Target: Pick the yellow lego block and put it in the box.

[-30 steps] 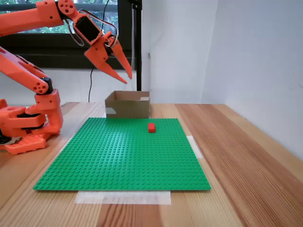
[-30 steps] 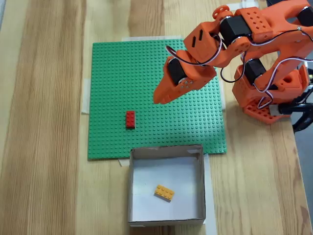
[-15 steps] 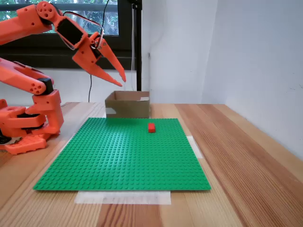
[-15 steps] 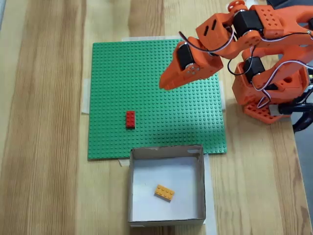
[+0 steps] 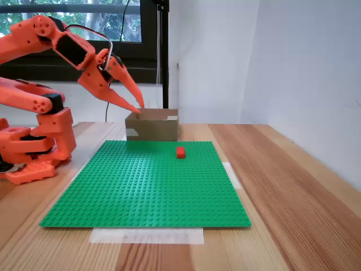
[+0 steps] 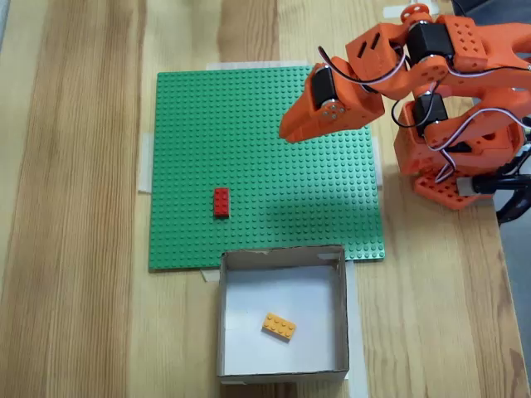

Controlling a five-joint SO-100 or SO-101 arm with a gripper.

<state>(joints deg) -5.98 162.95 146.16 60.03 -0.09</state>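
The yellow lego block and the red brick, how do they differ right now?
The yellow lego block lies inside the box, while the red brick sits on the green baseplate. The yellow one looks slightly longer and lies skewed; the red one sits square with the plate's stud rows. Both are small rectangular studded bricks, untouched by the gripper.

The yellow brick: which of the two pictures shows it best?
The fixed view from above: the yellow brick lies plainly on the floor of the open box. In the low fixed view from the side, the box's cardboard wall hides it.
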